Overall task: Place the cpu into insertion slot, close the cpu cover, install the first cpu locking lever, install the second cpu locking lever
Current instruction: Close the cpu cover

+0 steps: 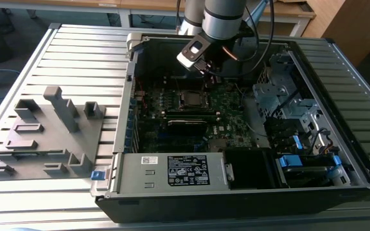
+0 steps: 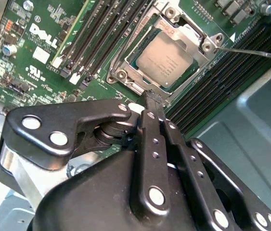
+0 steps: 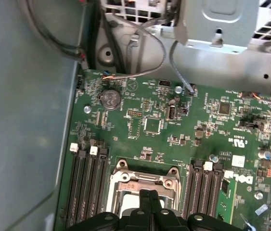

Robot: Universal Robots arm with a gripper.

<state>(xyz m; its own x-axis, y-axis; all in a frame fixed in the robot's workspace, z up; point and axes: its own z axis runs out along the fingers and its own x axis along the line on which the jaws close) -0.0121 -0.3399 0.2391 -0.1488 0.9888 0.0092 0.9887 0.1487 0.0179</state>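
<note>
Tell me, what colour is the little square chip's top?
The chip is dull silver-grey, clearest in the second wrist view.

Second wrist view: small square cpu (image 2: pixel 164 60) w/ dull silver-grey metal top; thin square cpu cover (image 2: pixel 189 30) brighter silver. Flat motherboard (image 2: pixel 96 89) dark green, flecked w/ white print. Long narrow memory slots (image 2: pixel 101 38) black, white end clips. Metal hand (image 2: pixel 152 98) matte black, silver rivets. Exterior view: ribbed worktop (image 1: pixel 75 53) pale grey; plastic fixture block (image 1: pixel 44 139) mid-grey; rectangular label sticker (image 1: pixel 187 171) white-and-black; small drive tabs (image 1: pixel 294 161) bright blue.
</note>
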